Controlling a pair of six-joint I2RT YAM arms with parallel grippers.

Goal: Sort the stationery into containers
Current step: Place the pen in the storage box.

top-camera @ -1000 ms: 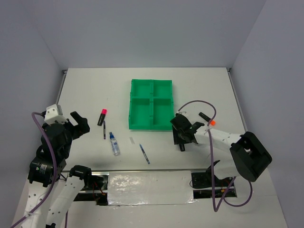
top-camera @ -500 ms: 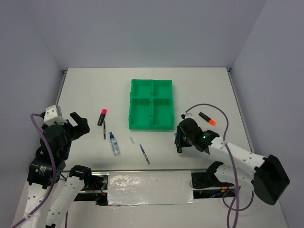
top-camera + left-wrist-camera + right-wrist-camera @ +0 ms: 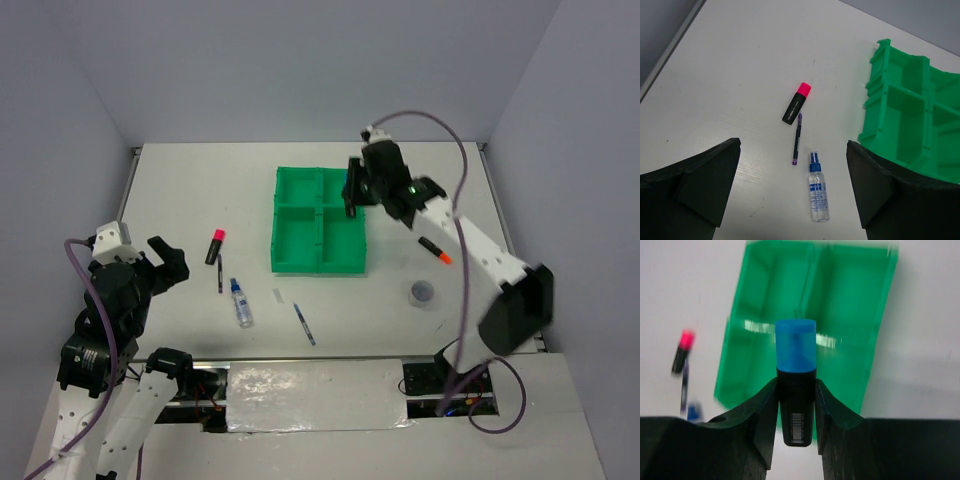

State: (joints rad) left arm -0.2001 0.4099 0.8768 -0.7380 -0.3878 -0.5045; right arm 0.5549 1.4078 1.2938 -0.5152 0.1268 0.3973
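My right gripper is shut on a black marker with a blue cap, which stands upright between the fingers, cap away from the wrist. It hangs over the far right part of the green four-compartment tray, which the right wrist view shows blurred. My left gripper is open and empty at the left, above the table. Below it lie a red-capped marker, a thin dark pen and a clear bottle with a blue cap.
A blue pen and a small pale strip lie in front of the tray. Right of the tray are an orange-capped marker and a round grey disc. The tray's near corner shows in the left wrist view.
My right arm closed on the blue-capped marker near the tray's front right corner, then rose and swung back over the tray's far right. The grey disc is now uncovered. The left arm stayed put.
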